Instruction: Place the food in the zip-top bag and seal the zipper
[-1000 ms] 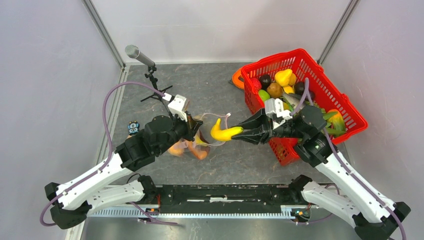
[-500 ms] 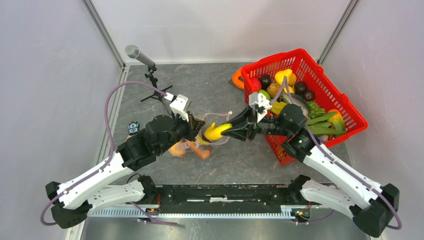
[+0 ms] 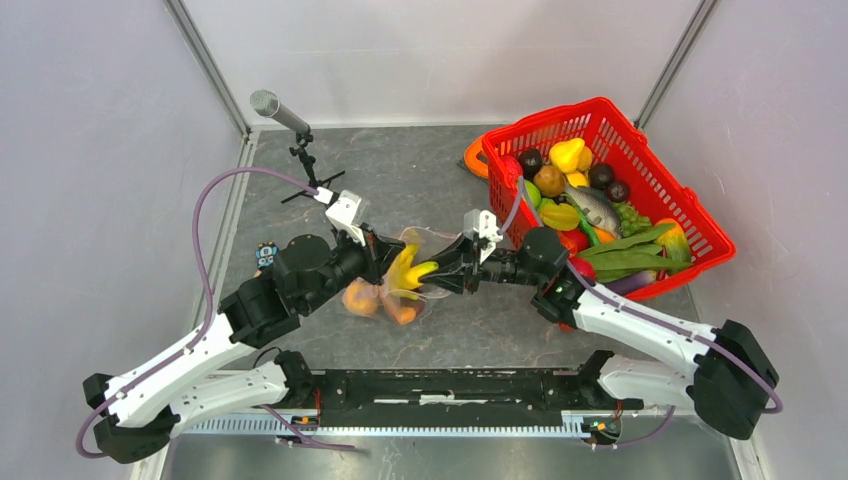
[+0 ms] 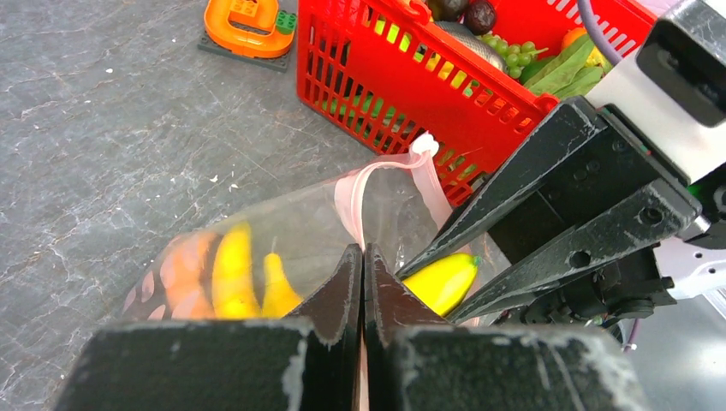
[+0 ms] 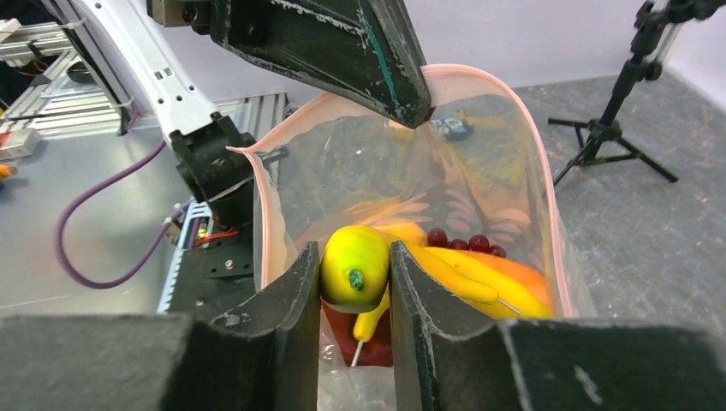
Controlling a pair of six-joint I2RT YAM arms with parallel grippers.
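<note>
While the left end effector (image 4: 363, 267), jaws pinched together on the zipper (image 4: 348, 193), holds the zip-top bag (image 4: 274, 231) open mid-counter, the right end effector (image 5: 355, 261) clamps the banana (image 5: 354, 274). Its long axis points left into the mouth; release probably comes next.

Open bag (image 5: 496, 171), yellow banana (image 5: 354, 267) at mouth

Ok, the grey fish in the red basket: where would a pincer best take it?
Probably mid-body, coming straight down. The grey fish lies flat and diagonal atop the pile in the red basket, so closing across its narrow width looks easiest.
</note>
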